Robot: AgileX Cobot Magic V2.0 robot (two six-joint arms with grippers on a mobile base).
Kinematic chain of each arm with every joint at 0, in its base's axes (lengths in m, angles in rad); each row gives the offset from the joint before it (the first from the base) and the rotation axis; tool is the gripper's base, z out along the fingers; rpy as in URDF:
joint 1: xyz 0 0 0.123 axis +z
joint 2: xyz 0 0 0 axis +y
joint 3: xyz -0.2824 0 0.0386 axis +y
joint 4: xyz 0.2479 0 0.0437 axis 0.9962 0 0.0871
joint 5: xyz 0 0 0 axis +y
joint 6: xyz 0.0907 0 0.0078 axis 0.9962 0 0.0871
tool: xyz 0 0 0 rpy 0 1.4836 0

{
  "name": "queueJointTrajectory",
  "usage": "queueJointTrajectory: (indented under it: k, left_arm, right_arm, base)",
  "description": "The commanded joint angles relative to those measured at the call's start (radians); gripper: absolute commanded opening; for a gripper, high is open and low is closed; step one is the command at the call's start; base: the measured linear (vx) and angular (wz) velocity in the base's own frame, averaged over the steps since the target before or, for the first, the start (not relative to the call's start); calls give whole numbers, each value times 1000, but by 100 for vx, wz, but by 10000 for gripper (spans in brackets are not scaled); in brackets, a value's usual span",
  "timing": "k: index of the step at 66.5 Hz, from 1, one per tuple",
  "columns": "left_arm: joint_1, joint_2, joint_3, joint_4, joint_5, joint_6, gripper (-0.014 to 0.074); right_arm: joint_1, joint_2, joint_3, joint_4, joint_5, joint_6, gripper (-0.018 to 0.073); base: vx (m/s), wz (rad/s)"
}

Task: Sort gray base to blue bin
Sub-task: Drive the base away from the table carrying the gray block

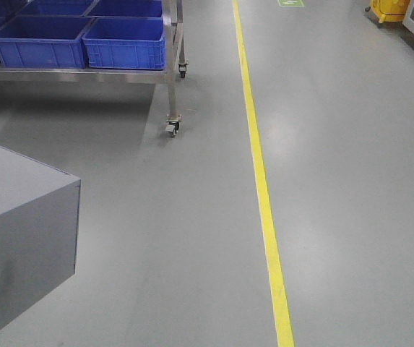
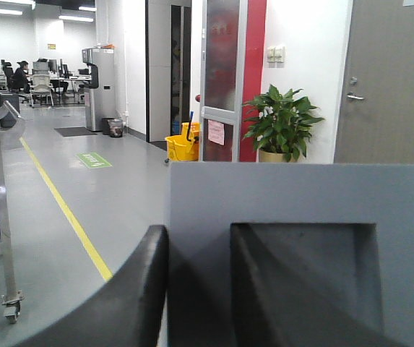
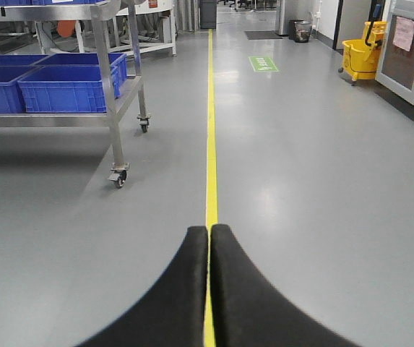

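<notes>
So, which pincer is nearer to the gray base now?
Left. The left pincer clamps the gray base; the right pincer is shut and empty, apart from it.

**Matte plastic in my grip, a soft sheen on the floor**

The gray base point(image 1: 26, 238) looks like matte plastic, smooth on its sides and faintly grainy inside its recess. The fingers point(image 2: 131, 289) of my left gripper point(image 2: 196, 246) and those of my right gripper point(image 3: 209, 231) are black and smooth, with a dull satin finish. The blue crates point(image 1: 123, 43) are ribbed plastic with a slight gloss, on a cart point(image 1: 172, 94) of brushed metal. The floor point(image 1: 351, 181) is a smooth gray coating with soft reflections. The yellow line point(image 1: 261, 181) on it looks flat; I cannot tell paint from tape.
</notes>
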Motion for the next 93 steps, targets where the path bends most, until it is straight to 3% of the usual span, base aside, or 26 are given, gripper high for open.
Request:
queueJointTrajectory:
  k: [1,93]
  left_arm:
    - [-3,6,-28,-15,-102,-9,2]
    - [-3,6,-28,-15,-102,-9,2]
  right_arm:
    - [-2,18,2,-7,-72,-11,-5]
    - [-2,18,2,-7,-72,-11,-5]
  base:
    - [24,8]
    - [30,7]
